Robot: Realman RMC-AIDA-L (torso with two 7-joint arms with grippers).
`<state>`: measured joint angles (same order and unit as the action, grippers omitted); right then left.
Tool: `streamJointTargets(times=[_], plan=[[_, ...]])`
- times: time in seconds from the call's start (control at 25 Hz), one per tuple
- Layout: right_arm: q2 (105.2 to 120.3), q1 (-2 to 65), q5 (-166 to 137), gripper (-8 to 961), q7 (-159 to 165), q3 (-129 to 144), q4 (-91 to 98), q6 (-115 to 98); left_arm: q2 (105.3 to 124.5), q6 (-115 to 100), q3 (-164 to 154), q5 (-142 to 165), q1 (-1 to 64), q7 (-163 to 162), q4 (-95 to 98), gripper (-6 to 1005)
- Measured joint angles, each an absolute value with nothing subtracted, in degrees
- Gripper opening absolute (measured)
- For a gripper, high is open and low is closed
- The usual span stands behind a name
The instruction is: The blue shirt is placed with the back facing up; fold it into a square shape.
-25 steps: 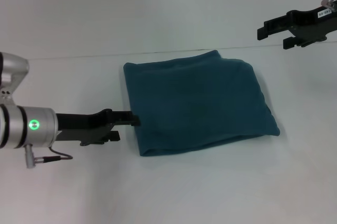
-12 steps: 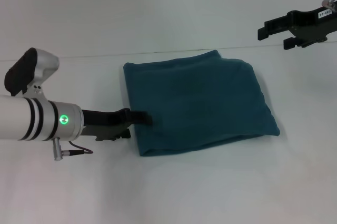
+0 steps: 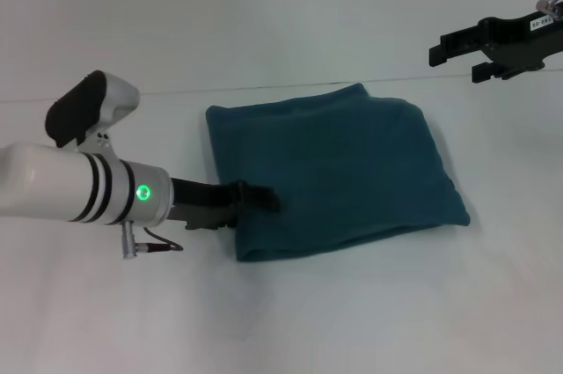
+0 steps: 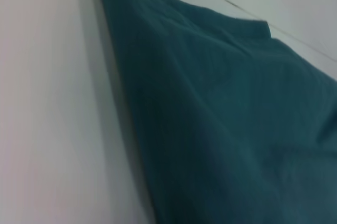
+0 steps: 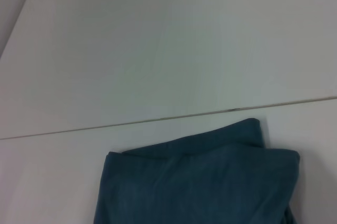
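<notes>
- Fingers of left gripper: black, lying low and flat over the near-left edge of the blue shirt; tips are still well apart, pressed on or into the fabric, but can't tell if any cloth is actually pinched btwn them.
- Left arm: white forearm w/ green light, reaching in from the robot's left, low over the table; a thin cable loops under the wrist.
- Right gripper: held up high at far right, well apart from the shirt, nothing in it; its 2 black fingers point toward the robot's left w/ a gap btwn them.
- Blue shirt: centre of table, already folded into a roughly square, slightly skewed bundle; plain teal side up, no lettering visible. Soft creases across the top; near edge rounded and thick, w/ layers stacked.
- Left wrist view: the shirt fills most of the picture, seen from very low along its edge; folded layers show at the far corner; bare white table beside it.
- Right wrist view: the shirt's far edge seen from above, w/ an upper layer set slightly back from the lower one; a thin seam line runs across the table behind it.
</notes>
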<state>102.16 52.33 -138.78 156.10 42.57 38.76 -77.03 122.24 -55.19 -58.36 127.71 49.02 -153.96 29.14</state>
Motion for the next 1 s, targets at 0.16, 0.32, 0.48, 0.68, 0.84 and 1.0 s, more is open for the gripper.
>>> streamJointTargets(times=[0.16,0.32,0.48,0.68,0.84,1.0], plan=[[102.2,52.35,-138.72,906,156.1,42.38,38.73,-76.91,122.07,-54.77,-59.9,127.71,49.69,-154.11,28.97,681],[102.26,52.4,-138.69,905,156.09,42.36,38.67,-76.9,122.21,-55.06,-59.97,127.71,49.62,-154.15,29.23,521],[102.3,52.5,-138.68,904,156.09,42.35,38.6,-76.89,122.45,-56.45,-60.0,127.71,49.16,-153.87,30.5,406],[102.31,52.49,-138.68,902,156.09,42.23,38.58,-76.9,123.4,-61.69,-60.03,127.7,46.74,-153.84,36.3,281],[102.33,52.37,-138.68,901,156.09,41.79,38.58,-76.9,123.7,-67.35,-59.75,127.58,44.63,-153.85,40.4,173],[102.48,52.39,-138.69,900,156.09,41.62,38.58,-76.86,123.74,-69.07,-59.25,127.27,42.73,-153.83,42.06,42]])
